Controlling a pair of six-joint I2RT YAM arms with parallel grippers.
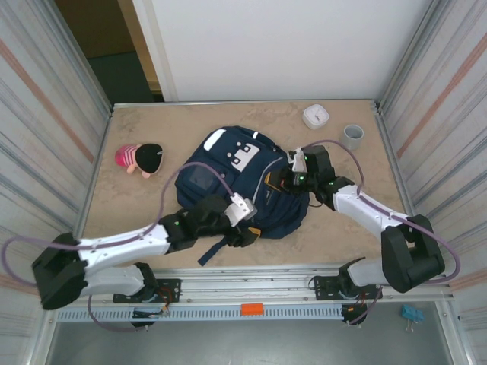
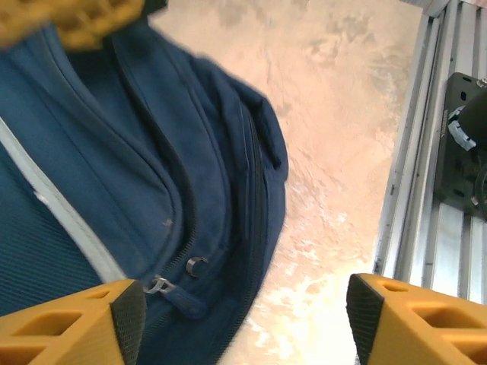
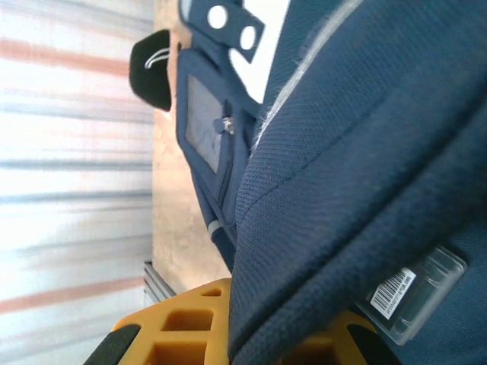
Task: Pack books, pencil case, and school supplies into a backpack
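Here, the left end effector (image 2: pixel 245 323) stands wide open at the edge of the backpack (image 1: pixel 243 179), centre frame on the surface (image 1: pixel 129 205). The right end effector (image 3: pixel 243 342) is clamped on its navy fabric. A barcode tag (image 3: pixel 396 295), lower right, is too small to read.

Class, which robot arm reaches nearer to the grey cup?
Right. The right arm holds the backpack at its side facing the cup; the left arm is at the backpack's near edge, farther off.
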